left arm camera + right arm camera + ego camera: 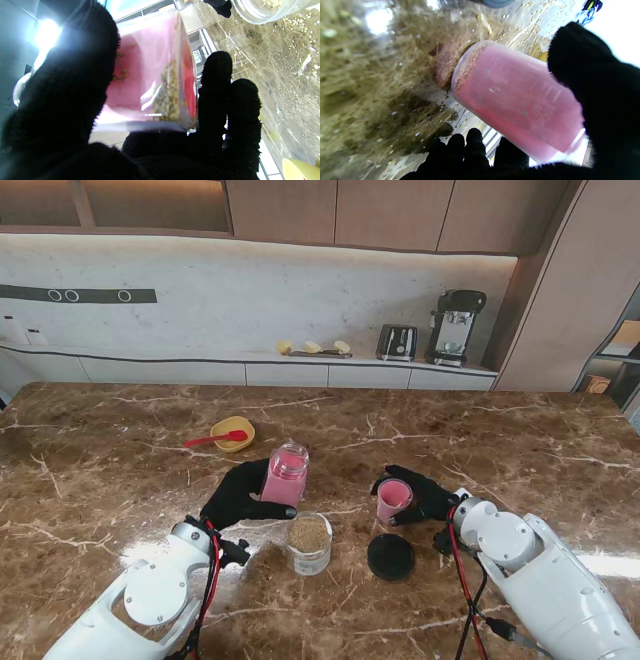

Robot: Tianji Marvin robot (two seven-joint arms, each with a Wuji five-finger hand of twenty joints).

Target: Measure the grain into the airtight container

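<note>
A clear airtight container (310, 543) holding tan grain stands near me at the table's middle, its black lid (390, 557) lying flat to its right. My left hand (238, 495) is shut on a pink see-through jar (285, 475) just behind the container. In the left wrist view the jar (150, 82) has a little grain along its base, and my left hand (62, 100) wraps it. My right hand (425, 498) is shut on a small pink measuring cup (393, 498). The right wrist view shows that cup (517, 100) close to the table under my right hand (602, 87).
A yellow bowl (232, 433) with a red spoon (212, 440) sits farther from me on the left. The brown marble table (120, 450) stretches wide on both sides. A toaster (397, 341) and coffee machine (455, 327) stand on the far counter.
</note>
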